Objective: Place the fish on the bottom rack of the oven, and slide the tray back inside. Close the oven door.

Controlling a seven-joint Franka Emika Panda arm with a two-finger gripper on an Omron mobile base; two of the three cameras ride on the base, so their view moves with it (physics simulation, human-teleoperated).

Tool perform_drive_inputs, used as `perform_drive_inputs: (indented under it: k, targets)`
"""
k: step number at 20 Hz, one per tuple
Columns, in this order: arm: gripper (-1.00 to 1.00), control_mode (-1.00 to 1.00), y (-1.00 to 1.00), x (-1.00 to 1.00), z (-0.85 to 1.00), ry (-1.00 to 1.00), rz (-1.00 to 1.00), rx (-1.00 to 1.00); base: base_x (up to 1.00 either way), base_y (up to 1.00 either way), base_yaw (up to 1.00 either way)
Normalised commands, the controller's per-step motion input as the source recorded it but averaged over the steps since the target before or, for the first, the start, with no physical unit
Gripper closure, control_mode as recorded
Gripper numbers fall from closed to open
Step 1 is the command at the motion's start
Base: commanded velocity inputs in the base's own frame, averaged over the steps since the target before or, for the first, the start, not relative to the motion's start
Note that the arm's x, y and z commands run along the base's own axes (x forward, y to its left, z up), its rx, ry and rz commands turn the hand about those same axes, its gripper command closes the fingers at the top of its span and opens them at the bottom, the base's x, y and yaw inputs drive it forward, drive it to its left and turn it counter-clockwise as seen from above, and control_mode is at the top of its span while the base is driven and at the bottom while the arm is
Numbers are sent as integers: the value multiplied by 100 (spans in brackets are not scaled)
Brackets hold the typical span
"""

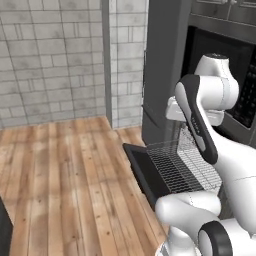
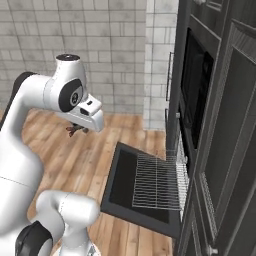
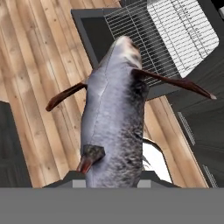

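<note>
Kitchen: built-in oven (image 2: 192, 100), tiled wall (image 1: 50, 60), wood floor (image 1: 65, 190).

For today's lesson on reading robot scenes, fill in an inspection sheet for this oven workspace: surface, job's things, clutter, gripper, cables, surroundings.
Surface: wooden plank floor; the oven door lies open and flat above it.
Job's things: the bottom rack is pulled out over the open door and carries nothing. The fish, grey with reddish-brown fins, is held up above the floor, short of the rack. The oven is a dark grey unit.
Clutter: nothing seen.
Gripper: the gripper is shut on the fish.
Cables: nothing seen.
Surroundings: grey brick wall behind; tall dark cabinet fronts beside the oven.
</note>
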Motion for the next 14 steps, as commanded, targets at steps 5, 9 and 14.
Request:
perform_drive_inputs:
  k: [5, 9, 14]
  targets:
    - [100, 100, 0, 0, 0, 0, 0, 0, 51, -16, -16]
    - [100, 100, 0, 0, 0, 0, 0, 0, 25, -14, -16]
    - [100, -100, -34, 39, -54, 4, -8, -2, 0, 0, 0]
